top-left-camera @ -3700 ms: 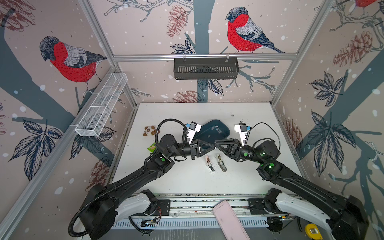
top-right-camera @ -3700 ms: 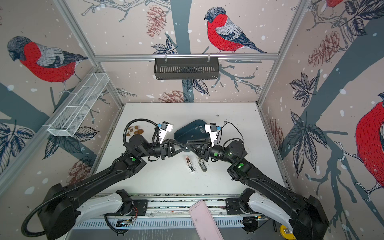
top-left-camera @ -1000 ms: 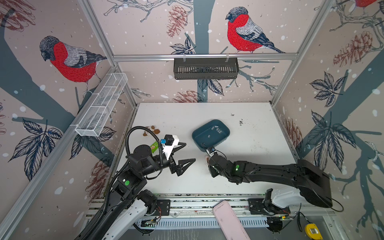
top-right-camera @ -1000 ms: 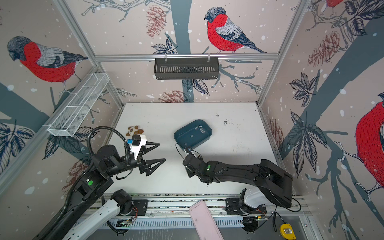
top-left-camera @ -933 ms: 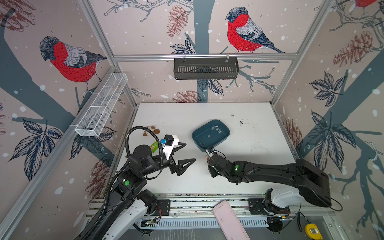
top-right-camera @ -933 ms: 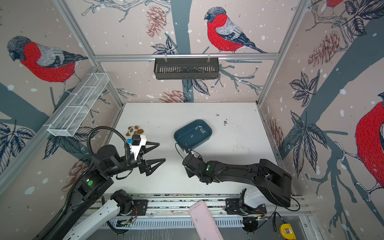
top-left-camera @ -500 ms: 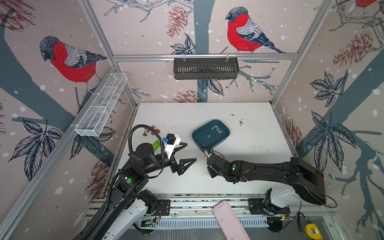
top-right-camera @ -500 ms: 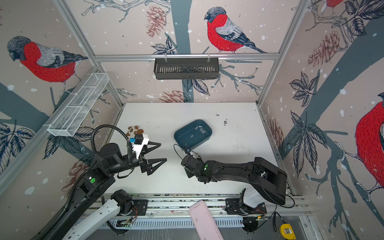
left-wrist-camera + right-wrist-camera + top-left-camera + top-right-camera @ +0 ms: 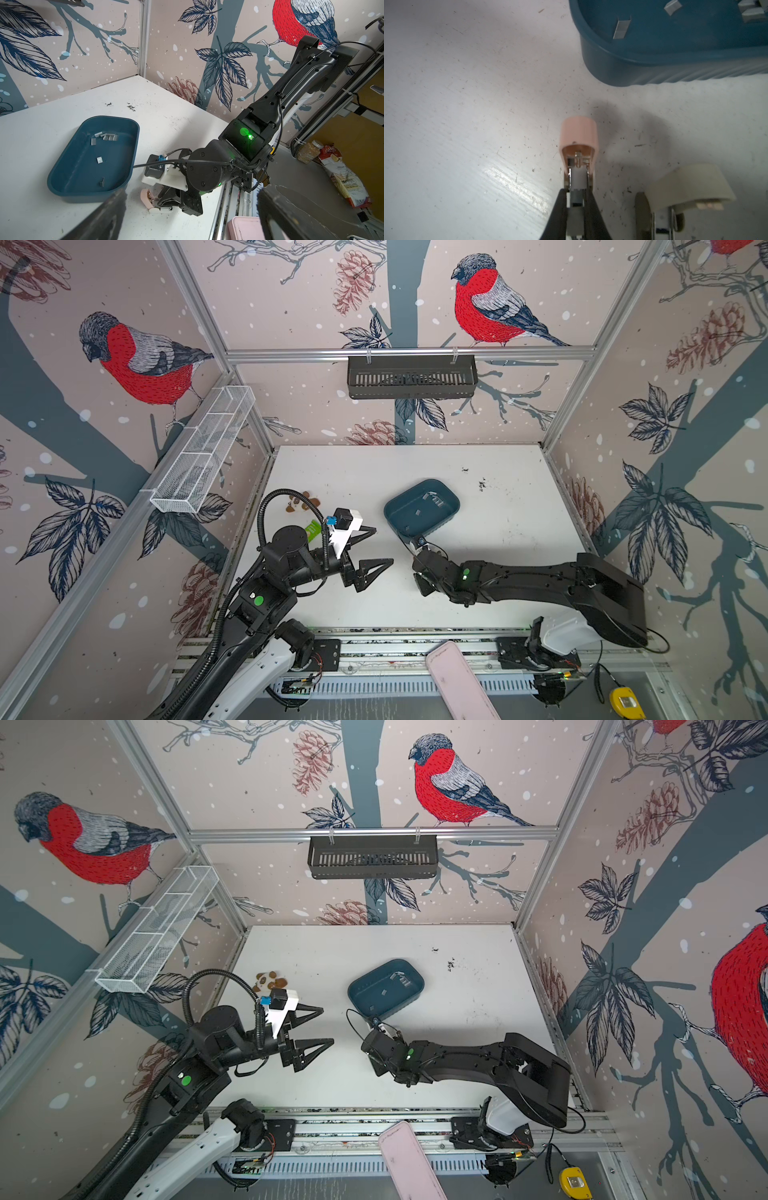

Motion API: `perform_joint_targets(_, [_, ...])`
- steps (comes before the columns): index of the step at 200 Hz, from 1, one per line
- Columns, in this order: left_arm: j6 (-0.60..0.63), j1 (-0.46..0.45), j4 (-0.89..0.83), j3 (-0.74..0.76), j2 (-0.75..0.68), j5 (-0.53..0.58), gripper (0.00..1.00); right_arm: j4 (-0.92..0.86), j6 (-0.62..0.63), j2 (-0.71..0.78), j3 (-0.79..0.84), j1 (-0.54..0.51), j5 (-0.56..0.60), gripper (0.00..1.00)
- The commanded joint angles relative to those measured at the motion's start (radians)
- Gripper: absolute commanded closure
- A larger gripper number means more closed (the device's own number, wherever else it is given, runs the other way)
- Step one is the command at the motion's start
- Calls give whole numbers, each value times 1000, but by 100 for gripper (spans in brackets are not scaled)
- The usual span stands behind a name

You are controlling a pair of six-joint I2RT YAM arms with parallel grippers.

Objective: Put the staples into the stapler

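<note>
Left hand [image 9: 384,545] pulled back, gaping; right hand [image 9: 576,193] pinches pink stapler [image 9: 579,135], lengthwise along fingers [image 9: 558,212].

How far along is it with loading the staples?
Little looks done: the staples lie in the blue tray. In hand: the right gripper is shut on the pink stapler, apparently hinged open. To do: the open, empty left gripper must fetch a strip and load it.

The left gripper [image 9: 327,1024] hangs above the white table [image 9: 478,990] with its jaws wide apart. The right arm [image 9: 457,1052] lies low across the table, and its wrist is just beside the blue tray [image 9: 365,988]. Several small grey staples [image 9: 402,979] lie inside the tray.
</note>
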State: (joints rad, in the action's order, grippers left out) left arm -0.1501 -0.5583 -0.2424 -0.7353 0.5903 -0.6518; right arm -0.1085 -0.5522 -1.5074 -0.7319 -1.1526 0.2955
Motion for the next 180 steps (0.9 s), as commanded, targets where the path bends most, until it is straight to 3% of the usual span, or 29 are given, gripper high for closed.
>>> perform_joint_targets(1, [20,3,43,0,0,-15,3,-13,-14,-6,-6,-2,23,86])
perform_joint_targets(180, [18,3,43,1,8,-26,3,1,-14,-22,-9,0,11,87])
